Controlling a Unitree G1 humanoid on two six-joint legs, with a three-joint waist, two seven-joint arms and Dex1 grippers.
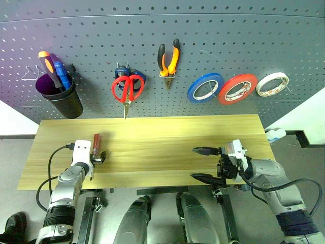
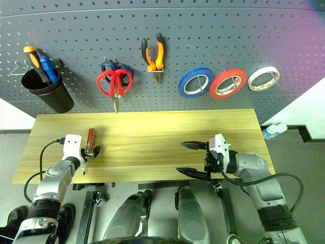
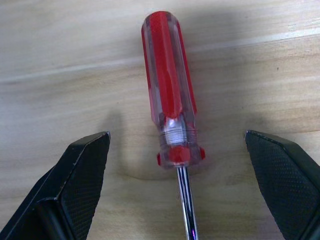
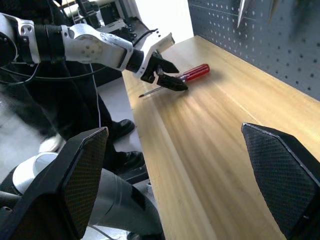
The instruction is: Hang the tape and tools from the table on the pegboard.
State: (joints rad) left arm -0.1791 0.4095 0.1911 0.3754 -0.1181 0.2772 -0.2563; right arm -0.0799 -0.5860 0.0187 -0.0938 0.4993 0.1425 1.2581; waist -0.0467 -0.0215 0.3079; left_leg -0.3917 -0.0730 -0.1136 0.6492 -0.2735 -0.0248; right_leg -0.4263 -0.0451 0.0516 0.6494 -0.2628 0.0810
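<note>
Screwdriver work is what faces you: the slim red-handled screwdriver (image 3: 172, 107) lies flat on the long light yellowish wooden table (image 1: 167, 137), near its left end. Your left gripper (image 1: 95, 158) hangs over the shaft just below the handle, jaws spread wide to either side and not touching it. Your right gripper (image 1: 204, 163) hovers over the table's front right part, jaws wide and holding nothing. On the dark grey perforated pegboard (image 1: 213, 46) you see the red-handled scissors (image 1: 127, 90), the orange-and-black pliers (image 1: 168, 60) and the red-orange tape roll (image 1: 237, 89) already hanging.
</note>
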